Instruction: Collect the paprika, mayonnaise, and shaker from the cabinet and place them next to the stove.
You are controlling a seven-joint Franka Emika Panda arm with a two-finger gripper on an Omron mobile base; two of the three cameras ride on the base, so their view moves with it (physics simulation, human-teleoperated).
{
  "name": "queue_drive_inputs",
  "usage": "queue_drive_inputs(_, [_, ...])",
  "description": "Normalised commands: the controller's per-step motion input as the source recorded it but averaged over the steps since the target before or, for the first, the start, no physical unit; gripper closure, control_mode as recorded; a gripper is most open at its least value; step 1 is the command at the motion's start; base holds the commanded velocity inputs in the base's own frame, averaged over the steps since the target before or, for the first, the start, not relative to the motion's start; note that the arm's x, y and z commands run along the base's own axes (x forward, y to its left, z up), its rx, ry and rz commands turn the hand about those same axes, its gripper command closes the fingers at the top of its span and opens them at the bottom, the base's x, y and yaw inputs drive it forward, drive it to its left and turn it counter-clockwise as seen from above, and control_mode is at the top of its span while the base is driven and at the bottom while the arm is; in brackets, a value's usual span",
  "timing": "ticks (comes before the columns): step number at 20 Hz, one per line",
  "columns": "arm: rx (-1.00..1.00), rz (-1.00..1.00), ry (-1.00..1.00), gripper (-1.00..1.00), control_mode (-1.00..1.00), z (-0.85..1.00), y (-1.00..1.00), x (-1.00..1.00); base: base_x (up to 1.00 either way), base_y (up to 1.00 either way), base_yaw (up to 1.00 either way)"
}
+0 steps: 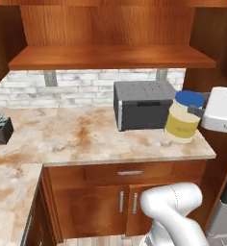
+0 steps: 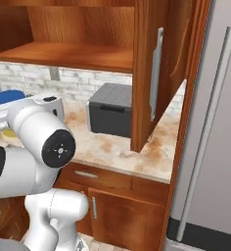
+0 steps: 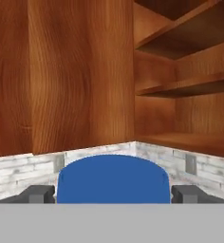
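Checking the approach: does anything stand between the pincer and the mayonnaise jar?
Nothing visible does. The mayonnaise already sits between the pincer's fingers, its blue lid level with the fingertips; the grey toaster stands behind and beside it.

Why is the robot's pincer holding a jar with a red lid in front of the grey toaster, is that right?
Not quite: the jar's lid is blue, not red, as the left base view shows. It is the mayonnaise, between the pincer's fingers, in front of the grey toaster.

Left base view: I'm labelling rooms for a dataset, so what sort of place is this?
Most likely a home kitchen: a marble-patterned counter over wooden drawer cabinets, a white brick backsplash, a grey toaster, and a wood wall cabinet above.
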Motion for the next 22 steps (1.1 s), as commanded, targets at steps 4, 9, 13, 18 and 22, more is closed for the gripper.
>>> queue_drive_inputs(4, [0.0,0.0,0.0,1.0,1.0,0.0,0.0,0.0,-0.78,0.0,0.45])
queue_drive_inputs(9, [0.0,0.0,0.0,1.0,1.0,0.0,0.0,0.0,-0.64,0.01,0.46])
queue_drive_inputs(13, [0.0,0.0,0.0,1.0,1.0,0.0,0.0,0.0,-0.26,0.04,0.46])
queue_drive_inputs(18, [0.0,0.0,0.0,1.0,1.0,0.0,0.0,0.0,0.0,0.0,0.5])
queue_drive_inputs(22, [0.0,0.0,0.0,1.0,1.0,0.0,0.0,0.0,0.0,0.0,0.55])
